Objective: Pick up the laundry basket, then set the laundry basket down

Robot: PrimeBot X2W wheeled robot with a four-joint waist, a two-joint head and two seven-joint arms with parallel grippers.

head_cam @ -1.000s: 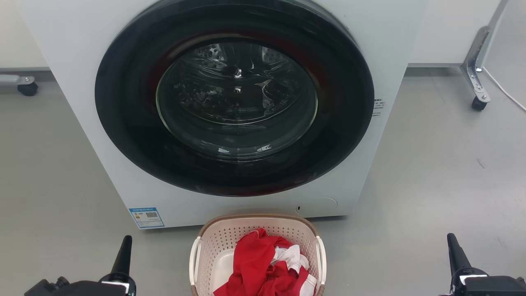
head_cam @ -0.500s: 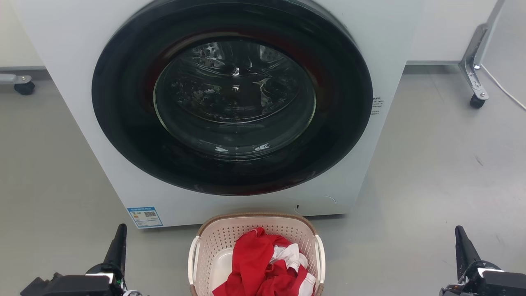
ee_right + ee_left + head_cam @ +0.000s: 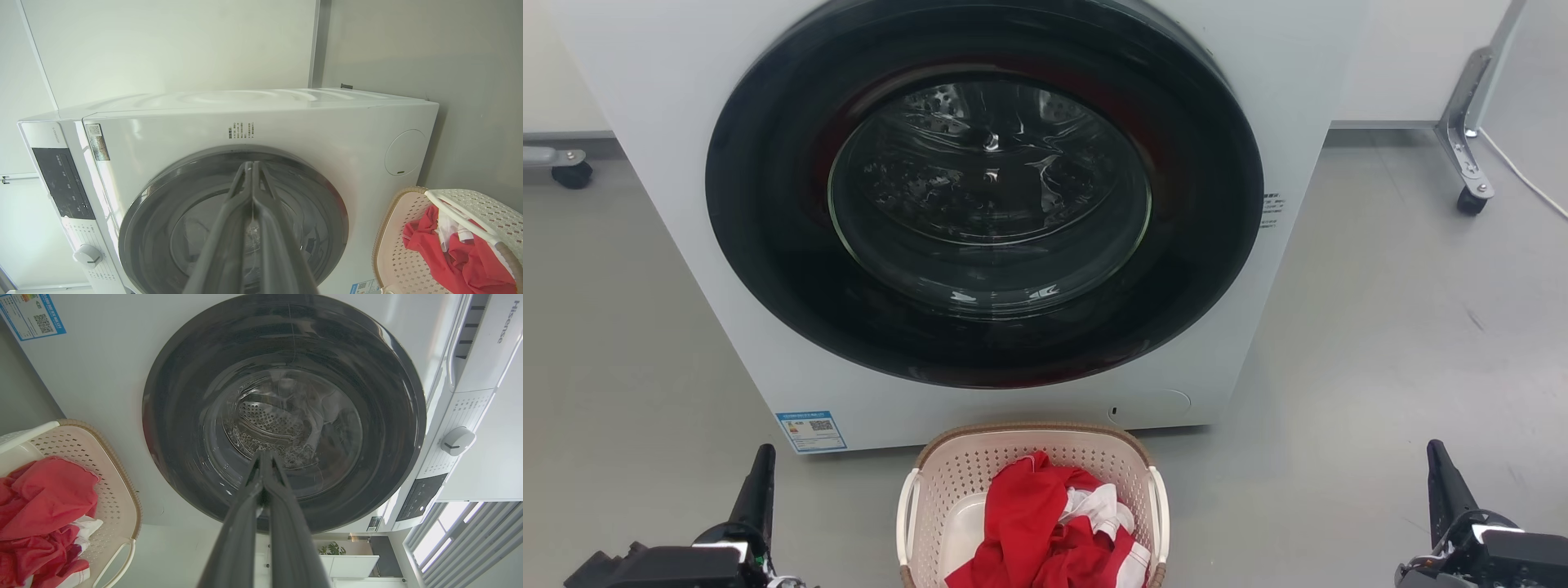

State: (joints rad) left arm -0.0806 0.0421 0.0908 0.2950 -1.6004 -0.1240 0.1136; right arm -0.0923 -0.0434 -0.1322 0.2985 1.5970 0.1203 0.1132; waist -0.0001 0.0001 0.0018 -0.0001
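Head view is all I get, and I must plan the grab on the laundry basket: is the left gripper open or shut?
Observer: Shut. In the left wrist view the left gripper is closed tight, holding nothing.
Operator: And the right one?
Observer: The right gripper is shut too, and empty.
Operator: Anything above my frame?
Observer: A white dial beside a dark control panel on the washer.
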